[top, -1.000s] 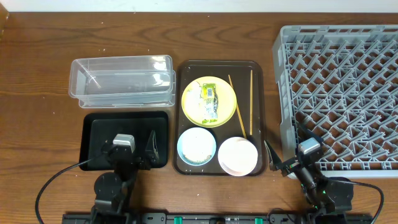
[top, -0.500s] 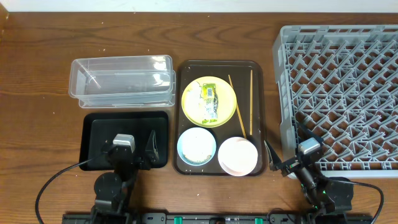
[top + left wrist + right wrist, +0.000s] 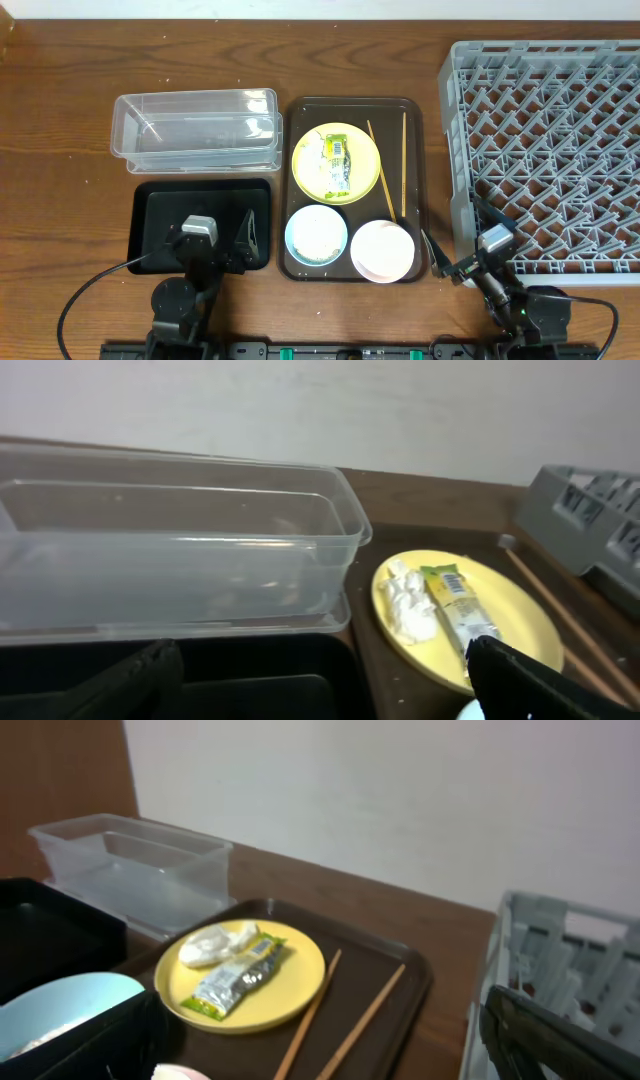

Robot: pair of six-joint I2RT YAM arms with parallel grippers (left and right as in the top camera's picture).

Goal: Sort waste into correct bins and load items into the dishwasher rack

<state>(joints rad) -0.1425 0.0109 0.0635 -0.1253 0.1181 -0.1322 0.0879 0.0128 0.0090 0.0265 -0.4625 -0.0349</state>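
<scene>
Overhead, the clear tub [image 3: 196, 130] sat upper left on the desk [image 3: 60, 150], with the black tray [image 3: 160, 200] just below it. At centre frame, the brown serving tray [image 3: 300, 115] carried the yellow plate [image 3: 365, 150] with the snack wrapper [image 3: 336, 163] on it. Two chopsticks [image 3: 404, 160] lay to the plate's right, and the light-blue bowl [image 3: 316, 235] and white-pink bowl [image 3: 382, 250] sat side by side beneath. The grey rack [image 3: 545, 130] filled the right side.

From the left wrist, the left end effector [image 3: 322, 655] had its fingers spread wide at the lower corners, holding nothing. The tub stretched across the left, and a crumpled tissue [image 3: 405, 605] touched the wrapper on the plate at lower right.

From the right wrist, the right end effector [image 3: 320, 1010] was likewise apart and empty. The plate was at lower left, the chopsticks at centre, the rack at right.
</scene>
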